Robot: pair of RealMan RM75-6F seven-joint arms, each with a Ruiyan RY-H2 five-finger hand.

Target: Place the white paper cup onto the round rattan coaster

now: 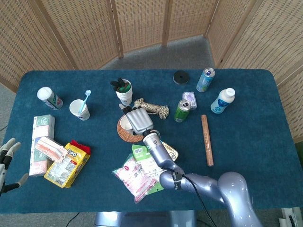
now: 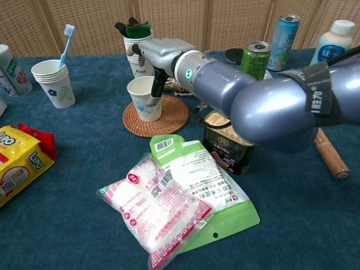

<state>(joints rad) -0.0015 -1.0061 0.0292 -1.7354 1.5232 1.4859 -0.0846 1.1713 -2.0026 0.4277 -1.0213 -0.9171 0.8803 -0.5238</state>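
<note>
The white paper cup (image 2: 144,100) with a blue flower print stands upright on the round rattan coaster (image 2: 175,117). My right hand (image 2: 160,56) hovers just above and behind it, fingers spread over the rim and the thumb hanging beside the cup's right side, holding nothing. In the head view the right hand (image 1: 138,120) covers part of the cup (image 1: 124,123) and of the coaster (image 1: 127,135). My left hand (image 1: 6,161) is off the table's left front corner, fingers apart and empty.
Behind the coaster stands a cup stack (image 2: 138,40) with dark items and a rope coil (image 1: 152,108). A tin (image 2: 226,149), a green can (image 2: 254,63) and snack bags (image 2: 169,202) crowd the right and front. A toothbrush cup (image 2: 53,83) stands left.
</note>
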